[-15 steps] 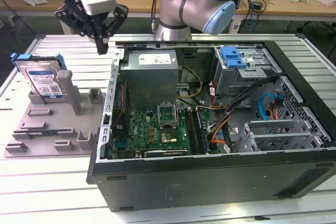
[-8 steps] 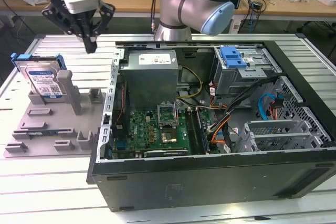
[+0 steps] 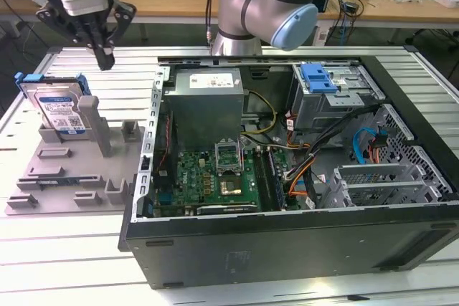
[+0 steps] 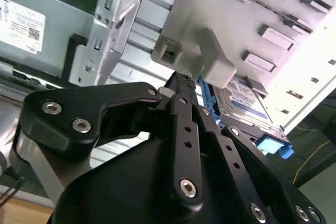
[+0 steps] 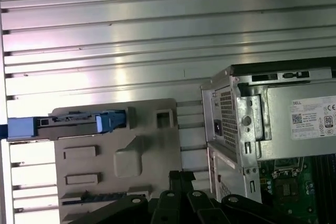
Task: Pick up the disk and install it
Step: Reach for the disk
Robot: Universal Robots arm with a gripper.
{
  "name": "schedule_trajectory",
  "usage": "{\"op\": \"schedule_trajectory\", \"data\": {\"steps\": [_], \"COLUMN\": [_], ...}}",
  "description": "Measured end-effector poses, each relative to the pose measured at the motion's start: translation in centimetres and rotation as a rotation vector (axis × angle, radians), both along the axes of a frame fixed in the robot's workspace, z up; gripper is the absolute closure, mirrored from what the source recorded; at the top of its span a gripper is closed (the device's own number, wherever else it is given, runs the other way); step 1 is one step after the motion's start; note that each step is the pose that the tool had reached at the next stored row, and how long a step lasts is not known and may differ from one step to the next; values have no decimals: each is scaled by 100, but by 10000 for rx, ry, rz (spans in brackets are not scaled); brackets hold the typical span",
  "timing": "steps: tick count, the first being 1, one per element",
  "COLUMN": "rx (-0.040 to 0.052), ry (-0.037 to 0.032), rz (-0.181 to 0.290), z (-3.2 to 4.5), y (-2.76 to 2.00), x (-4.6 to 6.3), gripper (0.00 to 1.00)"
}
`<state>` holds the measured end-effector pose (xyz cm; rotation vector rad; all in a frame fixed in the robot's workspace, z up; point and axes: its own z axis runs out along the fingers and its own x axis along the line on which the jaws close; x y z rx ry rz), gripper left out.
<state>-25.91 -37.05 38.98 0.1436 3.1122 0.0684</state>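
— Where is the disk (image 3: 61,109) found?
— It is seen propped nearly upright in a slot at the back corner of the grey tray (image 3: 61,177), on the exterior view's left, beside the open computer case (image 3: 287,249).
— And the gripper (image 3: 105,59)?
— It is poised above the disk, apart from it, fingers closed together, nothing gripped. A clean grasp is judged to need them spread first and lined up with the disk's blue-framed edges.
— What is counted?
— One disk, one tray, one case, one gripper.
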Motion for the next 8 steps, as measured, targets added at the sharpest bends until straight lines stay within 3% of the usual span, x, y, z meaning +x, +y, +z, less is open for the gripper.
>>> {"op": "schedule_trajectory", "data": {"steps": [8], "rx": [1], "ry": [0], "rz": [-14], "z": [-18], "y": [111], "x": [-325], "gripper": [89]}}
